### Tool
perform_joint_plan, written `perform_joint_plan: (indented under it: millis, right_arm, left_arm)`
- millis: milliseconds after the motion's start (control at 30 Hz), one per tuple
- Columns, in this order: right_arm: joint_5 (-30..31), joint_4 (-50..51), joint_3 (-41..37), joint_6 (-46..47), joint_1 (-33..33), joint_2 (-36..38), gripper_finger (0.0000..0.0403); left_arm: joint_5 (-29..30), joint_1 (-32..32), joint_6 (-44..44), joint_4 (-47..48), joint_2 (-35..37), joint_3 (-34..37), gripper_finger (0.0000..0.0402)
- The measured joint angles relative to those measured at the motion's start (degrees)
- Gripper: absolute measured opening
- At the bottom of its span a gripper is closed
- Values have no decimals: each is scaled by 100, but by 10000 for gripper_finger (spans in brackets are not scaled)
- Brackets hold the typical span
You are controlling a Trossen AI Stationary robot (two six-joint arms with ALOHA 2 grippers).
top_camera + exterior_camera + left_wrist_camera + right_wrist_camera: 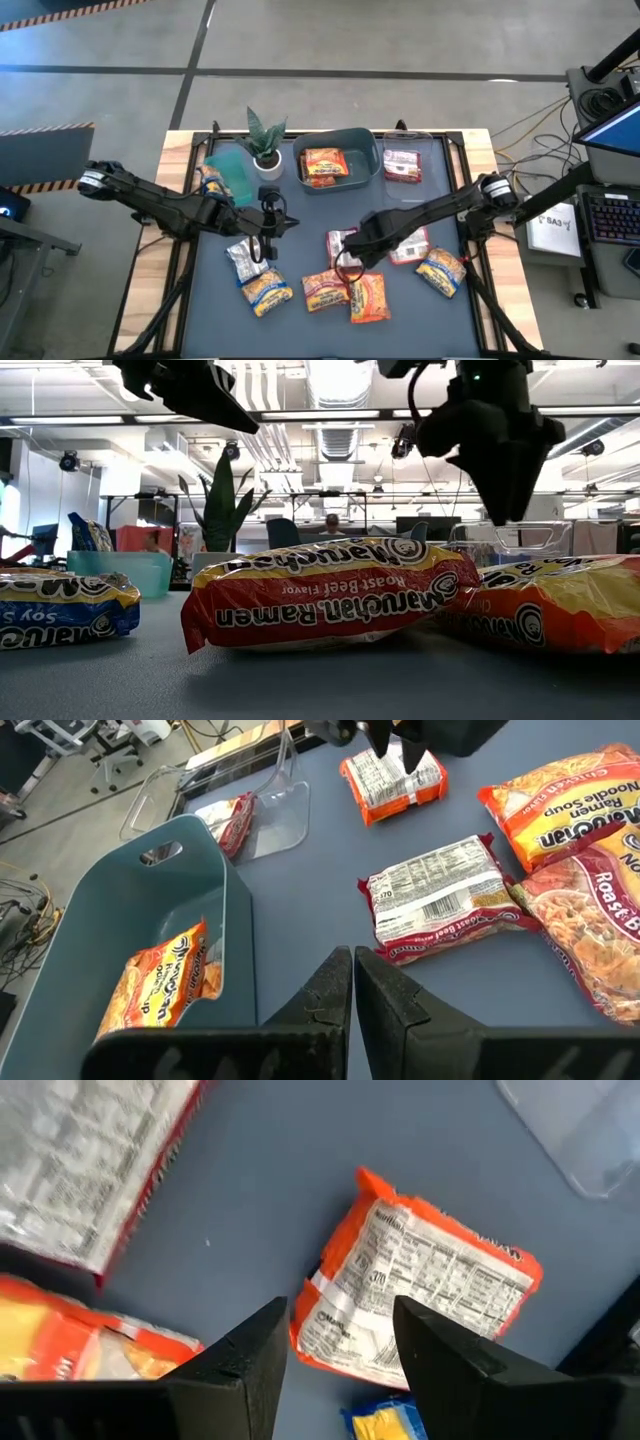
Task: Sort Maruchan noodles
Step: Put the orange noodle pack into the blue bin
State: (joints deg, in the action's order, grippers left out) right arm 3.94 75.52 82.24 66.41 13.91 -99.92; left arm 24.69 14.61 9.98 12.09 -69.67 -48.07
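An orange-edged Maruchan packet (425,1295) is approached, seemingly for pickup, by the half-open right gripper (335,1345); lowering is required next.

The table (300,305) carries a plant (266,140); beside it a grey bin (362,150), a clear tray (435,150), a teal bin (232,170); nearer, loose packets (325,289).

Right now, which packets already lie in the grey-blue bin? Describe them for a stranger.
At the table's back edge stands a potted plant. Between it and a clear tray sits a grey-blue bin, with one orange-yellow packet on top of another inside. The tray's packet is red instead.
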Motion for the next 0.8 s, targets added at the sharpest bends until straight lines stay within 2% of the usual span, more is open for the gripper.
perform_joint_plan:
  millis: [233,533,800]
  right_arm:
    - [61,-882,-11,-153,9,-71,167]
    - [67,-840,-17,-192,4,-88,158]
    - [215,-841,-379,-81,-24,-77,160]
  left_arm:
    - [0,0,0,5,0,0,0]
    - [-2,1,-4,7,0,0,0]
    - [-2,1,-22,14,0,0,0]
